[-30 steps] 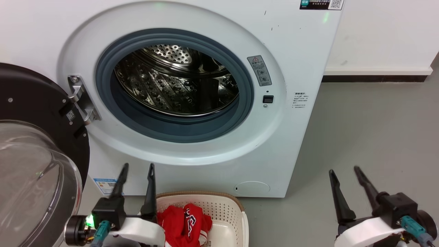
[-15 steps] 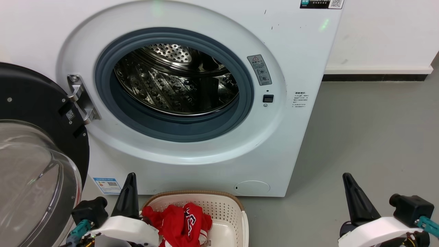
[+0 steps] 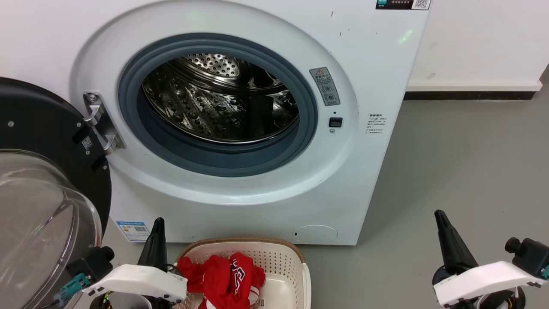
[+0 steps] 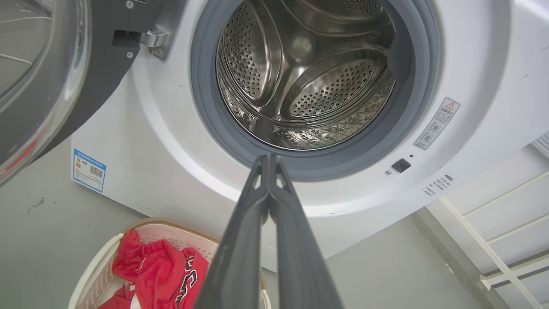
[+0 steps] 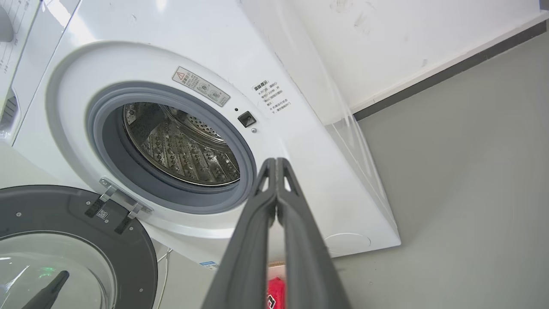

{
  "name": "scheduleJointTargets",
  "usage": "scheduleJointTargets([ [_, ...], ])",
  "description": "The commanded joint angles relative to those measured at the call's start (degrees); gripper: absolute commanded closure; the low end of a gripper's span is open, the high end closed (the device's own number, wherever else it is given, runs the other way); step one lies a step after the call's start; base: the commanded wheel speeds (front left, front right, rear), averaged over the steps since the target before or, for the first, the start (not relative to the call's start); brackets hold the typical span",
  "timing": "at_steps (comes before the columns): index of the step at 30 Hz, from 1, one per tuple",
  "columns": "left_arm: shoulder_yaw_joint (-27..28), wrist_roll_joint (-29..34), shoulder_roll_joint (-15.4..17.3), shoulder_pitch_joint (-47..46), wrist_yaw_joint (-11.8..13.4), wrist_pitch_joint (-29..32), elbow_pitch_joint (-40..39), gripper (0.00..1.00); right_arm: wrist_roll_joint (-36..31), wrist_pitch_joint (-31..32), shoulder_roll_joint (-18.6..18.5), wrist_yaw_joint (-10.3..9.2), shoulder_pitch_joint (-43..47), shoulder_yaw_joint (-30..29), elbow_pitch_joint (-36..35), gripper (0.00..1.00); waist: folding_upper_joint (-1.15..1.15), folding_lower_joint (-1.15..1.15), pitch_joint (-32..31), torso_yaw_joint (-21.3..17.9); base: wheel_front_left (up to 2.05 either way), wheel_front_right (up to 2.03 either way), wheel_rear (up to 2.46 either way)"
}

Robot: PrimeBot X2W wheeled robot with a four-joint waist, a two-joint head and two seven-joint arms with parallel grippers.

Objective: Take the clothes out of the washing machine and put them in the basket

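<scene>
Now the red clothes (image 3: 227,279) are seen bunched in the basket (image 3: 244,242), which is set on the floor just in front of the washing machine (image 3: 266,210), below its porthole. The drum (image 3: 218,103) is shown as bare steel with no fabric seen in it. The door (image 3: 38,128) is swung wide at the machine's hinge side.

Since a second ago, the fingers of both grippers are brought from parted to pressed together, and nothing is held. The left gripper (image 3: 157,231), before the machine's lower hinge-side corner, is drawn slightly aside from the basket. The right gripper (image 3: 442,223) is held beyond the machine's other side, above the floor. The task is judged complete, and the arms appear to be tucked away to rest.
</scene>
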Motion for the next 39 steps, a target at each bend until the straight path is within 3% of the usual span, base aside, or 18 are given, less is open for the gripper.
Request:
scheduleJointTargets([
  [1, 0.5, -2.4, 0.0, -1.9, -0.4, 0.5, -0.5, 1.00, 2.7, 0.2, -0.5, 0.00, -1.7, -0.2, -0.3, 1.00, 0.00, 0.00, 0.0, 0.0, 0.00, 0.00, 0.00],
  [39, 4.5, -28.0, -1.0, -3.6, -3.4, 6.7, 1.6, 1.00, 30.0, 3.4, -0.8, 0.00, -4.8, -2.2, 4.2, 1.00, 0.00, 0.00, 0.6, 0.0, 0.00, 0.00, 0.00],
])
